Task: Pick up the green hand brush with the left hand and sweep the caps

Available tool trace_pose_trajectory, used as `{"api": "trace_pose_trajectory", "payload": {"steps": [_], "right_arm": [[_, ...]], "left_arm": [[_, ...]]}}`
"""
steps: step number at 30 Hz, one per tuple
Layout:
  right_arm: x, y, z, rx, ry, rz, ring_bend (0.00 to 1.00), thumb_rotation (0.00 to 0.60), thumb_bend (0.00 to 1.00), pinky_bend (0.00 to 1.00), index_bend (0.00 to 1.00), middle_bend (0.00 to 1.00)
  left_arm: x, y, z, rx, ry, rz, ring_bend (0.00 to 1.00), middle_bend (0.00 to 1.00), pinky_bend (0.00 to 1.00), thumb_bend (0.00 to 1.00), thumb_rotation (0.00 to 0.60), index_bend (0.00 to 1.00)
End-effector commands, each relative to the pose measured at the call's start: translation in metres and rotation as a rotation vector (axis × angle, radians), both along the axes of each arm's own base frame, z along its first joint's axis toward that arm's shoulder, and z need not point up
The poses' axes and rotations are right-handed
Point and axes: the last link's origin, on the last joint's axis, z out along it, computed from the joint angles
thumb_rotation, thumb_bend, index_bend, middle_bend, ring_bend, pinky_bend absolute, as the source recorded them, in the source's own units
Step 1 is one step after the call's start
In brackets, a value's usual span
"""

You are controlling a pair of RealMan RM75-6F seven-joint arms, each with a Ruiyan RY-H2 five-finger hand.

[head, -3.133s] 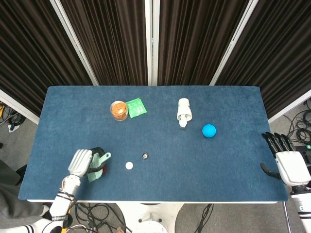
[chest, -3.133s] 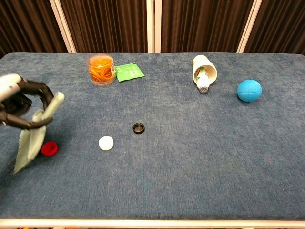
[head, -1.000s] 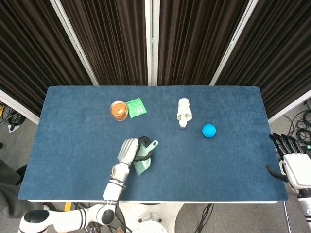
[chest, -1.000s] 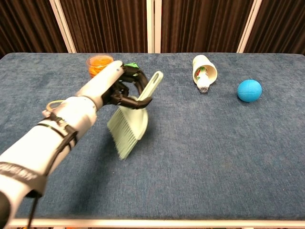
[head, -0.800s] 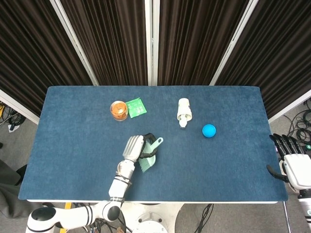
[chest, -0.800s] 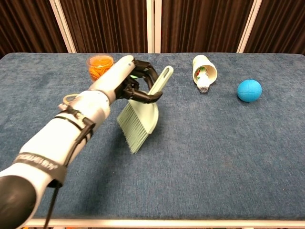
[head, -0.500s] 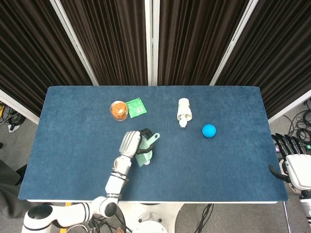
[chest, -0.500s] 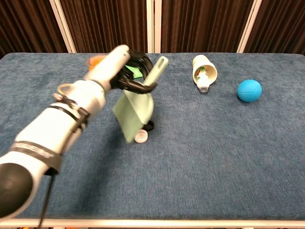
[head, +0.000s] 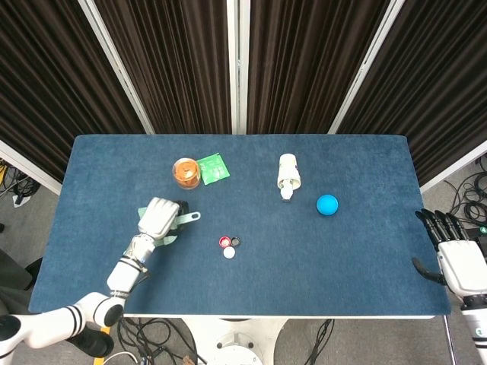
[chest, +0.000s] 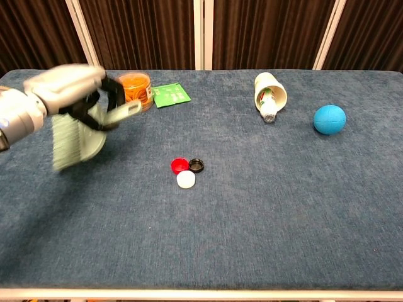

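My left hand [head: 160, 217] [chest: 69, 87] grips the pale green hand brush [chest: 79, 139] by its handle [head: 187, 218], bristles hanging down over the left part of the table. Three caps lie bunched together mid-table: a red cap [chest: 179, 165] [head: 224, 242], a black cap [chest: 196, 165] [head: 235, 242] and a white cap [chest: 186, 180] [head: 229, 252]. The brush hangs well to the left of them and touches none. My right hand [head: 456, 255] hangs open off the table's right edge.
An orange-filled clear jar [chest: 134, 90] and a green packet [chest: 170, 94] sit at the back left, right behind the brush. A white bottle [chest: 269, 94] lies on its side at the back right, with a blue ball [chest: 329, 119] beside it.
The left hand swung the brush from mid-table back to the left. The three caps, earlier spread apart, now lie uncovered in a tight cluster mid-table. The right hand stayed put.
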Motion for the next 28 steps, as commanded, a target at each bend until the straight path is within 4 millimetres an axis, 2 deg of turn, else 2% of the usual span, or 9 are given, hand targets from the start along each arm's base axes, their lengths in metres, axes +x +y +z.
{"api": "trace_pose_trajectory", "payload": {"steps": [1, 3, 6, 10, 13, 16, 20, 23, 28], "right_arm": [[0.001, 0.001, 0.000, -0.002, 0.002, 0.000, 0.00, 0.600, 0.20, 0.00, 0.00, 0.06], [0.001, 0.003, 0.002, -0.009, 0.005, 0.000, 0.00, 0.600, 0.20, 0.00, 0.00, 0.06], [0.002, 0.005, 0.004, -0.020, 0.010, -0.001, 0.00, 0.600, 0.20, 0.00, 0.00, 0.07], [0.003, 0.005, 0.003, -0.016, 0.014, -0.007, 0.00, 0.600, 0.20, 0.00, 0.00, 0.07], [0.000, 0.002, 0.002, -0.005, 0.015, -0.021, 0.00, 0.600, 0.20, 0.00, 0.00, 0.07], [-0.002, -0.003, 0.000, 0.007, 0.008, -0.026, 0.00, 0.600, 0.20, 0.00, 0.00, 0.07], [-0.003, -0.009, -0.005, 0.021, 0.002, -0.014, 0.00, 0.600, 0.21, 0.00, 0.00, 0.07], [-0.004, -0.012, -0.007, 0.013, 0.012, -0.008, 0.00, 0.600, 0.21, 0.00, 0.00, 0.07], [0.000, -0.008, -0.012, -0.005, 0.008, 0.016, 0.00, 0.600, 0.21, 0.00, 0.00, 0.07]], "left_arm": [[-0.013, 0.002, -0.008, -0.122, 0.124, 0.035, 0.71, 0.46, 0.93, 0.37, 0.600, 0.30], [-0.008, 0.002, -0.009, -0.126, 0.099, 0.050, 0.61, 0.40, 0.88, 0.26, 0.600, 0.20], [-0.004, 0.003, -0.004, -0.105, 0.028, 0.071, 0.44, 0.33, 0.77, 0.20, 0.600, 0.17], [-0.011, 0.002, 0.026, -0.009, -0.096, 0.100, 0.37, 0.29, 0.63, 0.18, 0.600, 0.16], [-0.034, -0.002, 0.061, 0.102, -0.170, 0.143, 0.36, 0.29, 0.55, 0.17, 0.600, 0.16], [-0.071, -0.012, 0.097, 0.199, -0.124, 0.189, 0.30, 0.29, 0.47, 0.17, 0.600, 0.16], [-0.119, -0.047, 0.139, 0.297, -0.026, 0.253, 0.18, 0.27, 0.30, 0.17, 0.600, 0.16], [-0.140, -0.078, 0.160, 0.362, -0.003, 0.285, 0.16, 0.26, 0.26, 0.17, 0.600, 0.16], [-0.149, -0.125, 0.173, 0.410, 0.017, 0.313, 0.15, 0.26, 0.25, 0.17, 0.600, 0.16]]}}
